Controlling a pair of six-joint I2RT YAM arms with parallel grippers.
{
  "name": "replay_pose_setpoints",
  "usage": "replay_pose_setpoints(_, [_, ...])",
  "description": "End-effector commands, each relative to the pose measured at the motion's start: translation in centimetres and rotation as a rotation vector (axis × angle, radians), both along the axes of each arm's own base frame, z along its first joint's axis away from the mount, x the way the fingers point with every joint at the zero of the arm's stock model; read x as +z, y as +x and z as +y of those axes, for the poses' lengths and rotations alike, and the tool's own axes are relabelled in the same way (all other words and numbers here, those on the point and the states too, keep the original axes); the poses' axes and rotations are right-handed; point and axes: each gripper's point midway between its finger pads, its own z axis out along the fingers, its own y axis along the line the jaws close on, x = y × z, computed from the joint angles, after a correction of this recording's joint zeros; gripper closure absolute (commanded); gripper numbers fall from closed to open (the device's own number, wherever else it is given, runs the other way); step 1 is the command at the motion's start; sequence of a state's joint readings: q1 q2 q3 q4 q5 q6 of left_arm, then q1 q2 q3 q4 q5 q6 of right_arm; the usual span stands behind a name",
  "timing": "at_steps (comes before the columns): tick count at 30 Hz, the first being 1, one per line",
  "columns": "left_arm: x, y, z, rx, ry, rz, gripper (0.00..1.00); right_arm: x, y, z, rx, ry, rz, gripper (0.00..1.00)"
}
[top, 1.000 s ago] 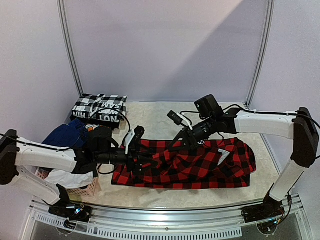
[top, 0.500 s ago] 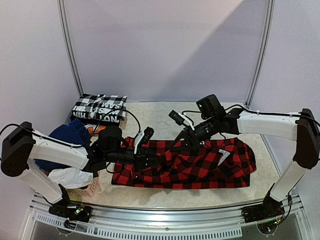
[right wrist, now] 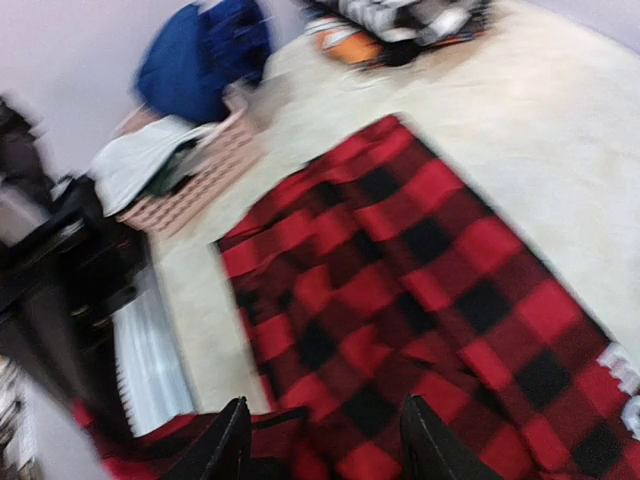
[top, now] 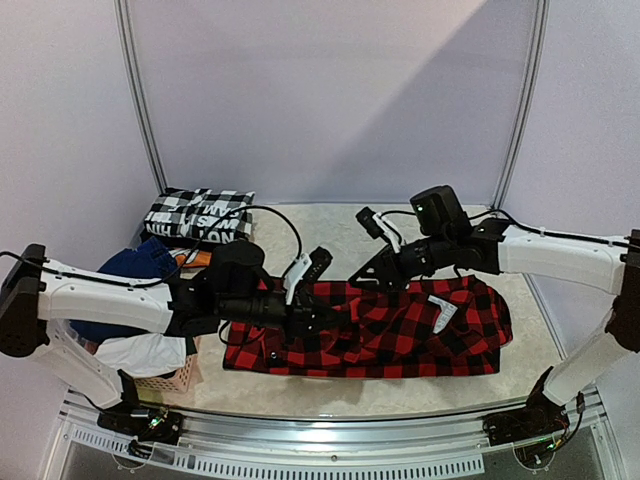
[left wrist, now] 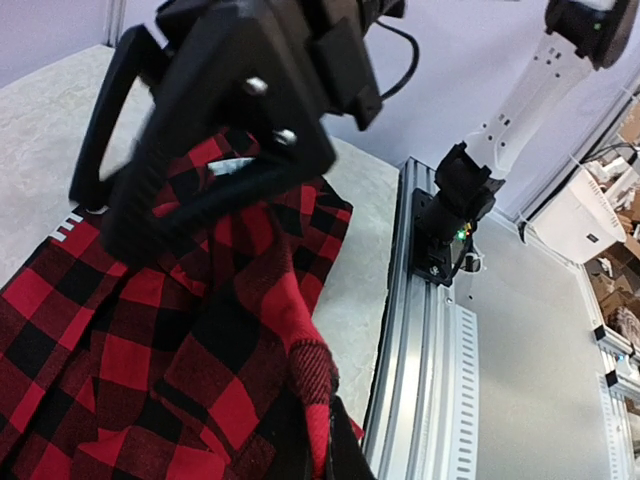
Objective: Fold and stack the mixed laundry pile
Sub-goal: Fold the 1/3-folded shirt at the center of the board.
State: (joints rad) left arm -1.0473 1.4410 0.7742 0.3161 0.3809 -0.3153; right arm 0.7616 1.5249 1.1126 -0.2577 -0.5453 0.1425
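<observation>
A red-and-black plaid shirt [top: 400, 330] lies spread across the middle of the table. My left gripper [top: 318, 312] is shut on a fold of the shirt [left wrist: 300, 330], which rises in a pinched ridge between the fingers. Above the shirt's far edge my right gripper [top: 378, 272] stands open, with the shirt [right wrist: 420, 290] below its fingertips [right wrist: 228, 440] and nothing between them. More of the mixed laundry pile sits at the left: a navy piece [top: 135, 268] and a white piece [top: 140, 355] in the pink basket [top: 170, 380].
A folded black-and-white checked garment [top: 198, 218] lies at the back left with something orange [top: 195, 257] beside it. The aluminium rail [top: 330, 440] runs along the table's near edge. The pink basket stands at the front left corner.
My left gripper has shut on the shirt's fold and moved right with it. My right gripper has opened, let go of the shirt and moved slightly to the right.
</observation>
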Motion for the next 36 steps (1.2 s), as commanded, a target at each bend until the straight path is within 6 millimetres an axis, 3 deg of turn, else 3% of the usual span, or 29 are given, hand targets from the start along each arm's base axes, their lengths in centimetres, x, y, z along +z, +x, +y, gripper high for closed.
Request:
replay_pose_setpoints(1, [-0.5,0.2,0.5,0.102,0.101,0.068,1.0,1.4,4.2,-4.0,-0.38,-0.067,-0.085,0.47])
replay_pose_setpoints(9, [0.5,1.7,1.2,0.211,0.16,0.092,1.0,5.4,4.0,-10.4,-0.679,-0.016,-0.141,0.37])
replay_pose_setpoints(14, [0.2,3.4,1.9,0.285,0.243,0.066,1.0,5.5,3.3,-12.9,-0.767,-0.008,-0.147,0.35])
replay_pose_setpoints(26, [-2.1,11.2,6.9,0.478,0.399,0.119,0.99,4.1,1.9,-14.4,-0.784,-0.024,-0.119,0.35])
replay_pose_setpoints(33, [-4.8,13.8,9.3,0.541,0.468,0.185,0.97,3.4,1.5,-15.0,-0.795,-0.05,-0.111,0.35])
replay_pose_setpoints(36, [-6.1,14.6,9.4,0.539,0.48,0.222,0.97,3.1,1.4,-15.1,-0.796,-0.056,-0.104,0.35])
